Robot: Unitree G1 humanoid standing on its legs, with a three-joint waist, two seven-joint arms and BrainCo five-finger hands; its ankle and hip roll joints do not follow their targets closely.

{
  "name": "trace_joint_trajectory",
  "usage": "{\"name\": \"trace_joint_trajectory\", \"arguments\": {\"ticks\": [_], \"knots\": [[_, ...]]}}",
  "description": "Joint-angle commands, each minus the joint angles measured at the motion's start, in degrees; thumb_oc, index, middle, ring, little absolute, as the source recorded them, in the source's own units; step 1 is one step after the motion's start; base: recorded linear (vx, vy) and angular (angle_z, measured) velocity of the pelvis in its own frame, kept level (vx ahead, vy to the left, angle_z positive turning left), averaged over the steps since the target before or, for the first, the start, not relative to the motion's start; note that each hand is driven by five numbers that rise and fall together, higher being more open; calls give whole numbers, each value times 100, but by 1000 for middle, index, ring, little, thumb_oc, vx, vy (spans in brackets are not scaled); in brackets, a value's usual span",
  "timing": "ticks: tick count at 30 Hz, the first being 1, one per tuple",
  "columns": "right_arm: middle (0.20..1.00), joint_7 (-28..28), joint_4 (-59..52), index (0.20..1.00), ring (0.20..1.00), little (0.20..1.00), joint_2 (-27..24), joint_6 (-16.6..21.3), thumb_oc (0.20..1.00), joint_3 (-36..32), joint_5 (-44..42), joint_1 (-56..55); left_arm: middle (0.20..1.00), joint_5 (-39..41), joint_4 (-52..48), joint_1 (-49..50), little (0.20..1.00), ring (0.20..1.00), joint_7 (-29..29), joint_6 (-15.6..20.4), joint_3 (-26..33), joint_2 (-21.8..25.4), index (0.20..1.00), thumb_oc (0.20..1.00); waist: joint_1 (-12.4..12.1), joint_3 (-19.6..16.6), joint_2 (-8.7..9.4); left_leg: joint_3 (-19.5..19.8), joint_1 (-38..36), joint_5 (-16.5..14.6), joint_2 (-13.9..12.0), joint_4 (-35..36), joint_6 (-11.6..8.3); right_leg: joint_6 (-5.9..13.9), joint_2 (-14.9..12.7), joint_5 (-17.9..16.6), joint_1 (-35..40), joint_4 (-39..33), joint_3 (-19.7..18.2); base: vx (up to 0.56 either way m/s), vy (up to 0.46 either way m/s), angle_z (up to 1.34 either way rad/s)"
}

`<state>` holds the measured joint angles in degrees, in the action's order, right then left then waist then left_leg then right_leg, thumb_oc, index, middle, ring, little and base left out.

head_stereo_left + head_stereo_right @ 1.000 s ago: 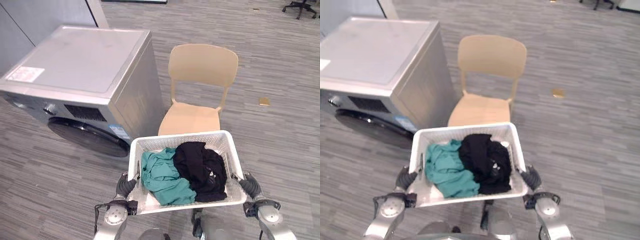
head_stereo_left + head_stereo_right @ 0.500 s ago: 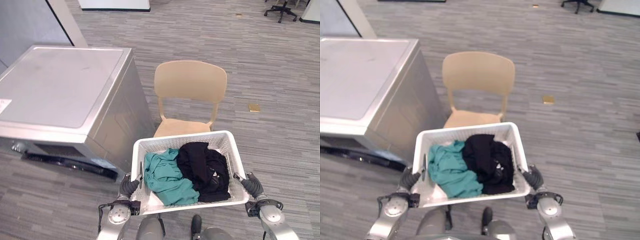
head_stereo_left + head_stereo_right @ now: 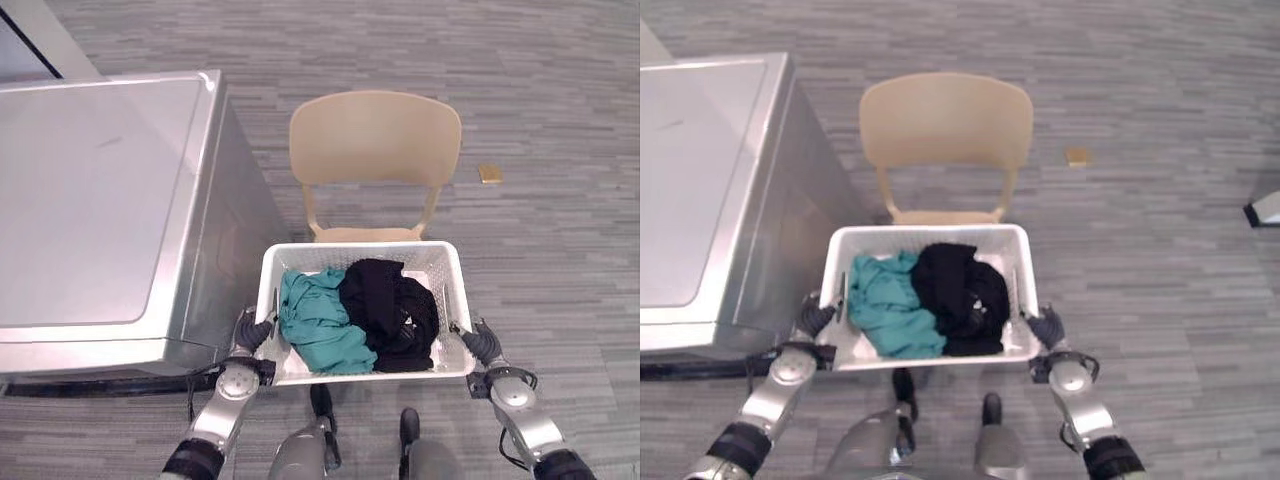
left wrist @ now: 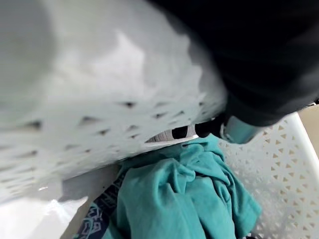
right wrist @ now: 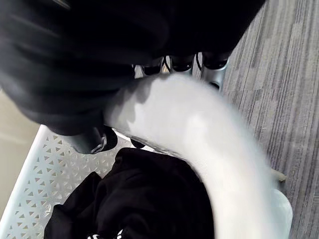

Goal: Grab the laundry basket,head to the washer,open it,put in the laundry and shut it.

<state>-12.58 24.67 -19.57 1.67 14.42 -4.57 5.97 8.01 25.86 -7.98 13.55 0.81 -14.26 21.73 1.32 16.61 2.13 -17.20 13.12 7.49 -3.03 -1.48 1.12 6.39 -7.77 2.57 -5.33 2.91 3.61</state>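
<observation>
I hold a white perforated laundry basket (image 3: 442, 272) in front of me, level, with a teal garment (image 3: 320, 322) on its left side and a black garment (image 3: 390, 312) on its right. My left hand (image 3: 250, 331) is shut on the basket's left rim. On the opposite rim my right hand (image 3: 481, 344) is shut too, its fingers (image 5: 182, 62) and thumb curled over the white edge (image 5: 199, 124). The silver washer (image 3: 100, 200) stands at my left, its top facing me, the door front hidden below its edge.
A beige plastic chair (image 3: 375, 150) stands just beyond the basket, its seat partly under the basket's far rim. A small tan object (image 3: 490, 173) lies on the grey carpet to the right. Open floor spreads to the right and beyond the chair.
The view has shifted: washer and chair sit closer and more beneath me, and the washer's dark round door has dropped out of sight. Both hands keep the same hold on the basket.
</observation>
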Motion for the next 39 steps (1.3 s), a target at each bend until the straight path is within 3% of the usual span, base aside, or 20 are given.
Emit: {"name": "trace_joint_trajectory", "arguments": {"ticks": [1, 3, 8, 9, 10, 11, 12, 13, 14, 23, 29, 31, 35, 39], "knots": [[200, -187, -331, 200, 200, 200, 193, 512, 200, 325, -128, 664, 200, 203, -125, -591, 200, 200, 203, 699, -346, -325, 200, 200, -98, 181, -7, 254, 378, -1063, -213, -1037, -197, 26, -113, 22, -543, 275, 39, -82, 15, -20], [200, -360, -104, 200, 200, 200, 214, 510, 200, 475, -114, 1079, 200, 227, 210, -1039, 200, 200, 413, 724, -452, -361, 200, 200, -92, 315, -12, 326, 537, -1174, -190, -1091, -232, 56, -103, 63, -744, 356, 3, -42, 12, -14], [200, -734, 759, 200, 200, 200, 323, 532, 200, 858, -243, 2256, 200, 371, 1138, -2346, 200, 200, 792, 795, -752, -329, 200, 200, -81, 662, 18, 354, 990, -967, -248, -1109, -303, 63, -85, -75, -1269, 445, 27, -109, -27, 0], [200, -753, 869, 200, 200, 200, 345, 532, 200, 893, -271, 2371, 235, 395, 1203, -2457, 235, 235, 812, 808, -772, -310, 235, 235, -80, 686, 24, 359, 1017, -937, -259, -1089, -316, 65, -88, -89, -1314, 439, 39, -37, -25, 3], [231, -779, 971, 231, 231, 231, 380, 527, 231, 926, -276, 2462, 504, 411, 1266, -2548, 504, 504, 838, 806, -783, -304, 504, 504, -71, 701, 30, 368, 1039, -911, -261, -1065, -328, 67, -81, -109, -1349, 427, 40, 0, 0, 0], [354, -791, 1049, 354, 354, 354, 397, 524, 354, 944, -289, 2514, 671, 438, 1299, -2596, 671, 671, 849, 815, -795, -306, 671, 671, -74, 708, 33, 374, 1050, -882, -257, -1034, -342, 70, -78, -124, -1364, 412, 47, 0, 0, 0], [555, -818, 1116, 555, 555, 555, 413, 516, 555, 969, -293, 2544, 922, 507, 1288, -2632, 922, 922, 859, 844, -807, -314, 922, 922, -63, 707, 44, 389, 1043, -846, -252, -951, -360, 74, -82, -147, -1388, 390, 52, 0, 0, 0], [878, -819, 1118, 878, 878, 878, 414, 517, 878, 969, -293, 2547, 1000, 508, 1289, -2634, 1000, 1000, 859, 845, -807, -313, 1000, 1000, -62, 708, 44, 390, 1041, -844, -250, -947, -360, 74, -83, -148, -1387, 389, 53, 0, 0, 0], [1000, -819, 1137, 1000, 1000, 1000, 407, 499, 1000, 973, -277, 2542, 1000, 543, 1255, -2629, 1000, 1000, 860, 852, -801, -317, 1000, 1000, -62, 708, 48, 396, 1044, -825, -246, -926, -368, 74, -89, -156, -1391, 384, 66, 0, 0, 0], [1000, -946, 936, 1000, 1000, 1000, 270, 492, 1000, 737, -201, 2267, 1000, 851, 880, -2484, 1000, 1000, 801, 970, -665, -355, 1000, 1000, -15, 693, 26, 421, 911, -714, -203, -703, -413, 73, -108, -228, -1336, 314, 125, 0, -2, 3], [1000, -803, 233, 1000, 1000, 1000, -100, 549, 1000, 171, 8, 1360, 1000, 548, 92, -1593, 1000, 1000, 606, 977, -224, -147, 1000, 1000, -7, 560, -8, 424, 595, -670, -168, -493, -411, 62, -98, -194, -1079, 272, 178, 39, -13, 7], [1000, -638, -65, 1000, 1000, 1000, -274, 595, 1000, -78, 63, 1043, 1000, 481, -156, -1188, 1000, 1000, 446, 986, 29, -35, 1000, 1000, -26, 514, -17, 359, 541, -510, -176, -429, -372, 25, -81, -295, -1049, 252, 216, -56, -25, -2], [1000, -446, -283, 1000, 1000, 1000, -418, 607, 1000, -216, 83, 791, 1000, 485, -262, -873, 1000, 1000, 293, 974, 215, 42, 1000, 1000, -45, 466, -25, 369, 441, -510, -195, -408, -382, 17, -60, -266, -961, 256, 238, 2, -36, 4], [1000, 117, -735, 1000, 1000, 1000, -713, 593, 1000, -552, 192, 38, 1000, 339, -609, 163, 1000, 1000, -160, 900, 593, 229, 1000, 1000, -97, 252, -6, 431, 71, -526, -279, -353, -418, 8, 7, -149, -558, 165, 296, 73, -86, -1]]}}
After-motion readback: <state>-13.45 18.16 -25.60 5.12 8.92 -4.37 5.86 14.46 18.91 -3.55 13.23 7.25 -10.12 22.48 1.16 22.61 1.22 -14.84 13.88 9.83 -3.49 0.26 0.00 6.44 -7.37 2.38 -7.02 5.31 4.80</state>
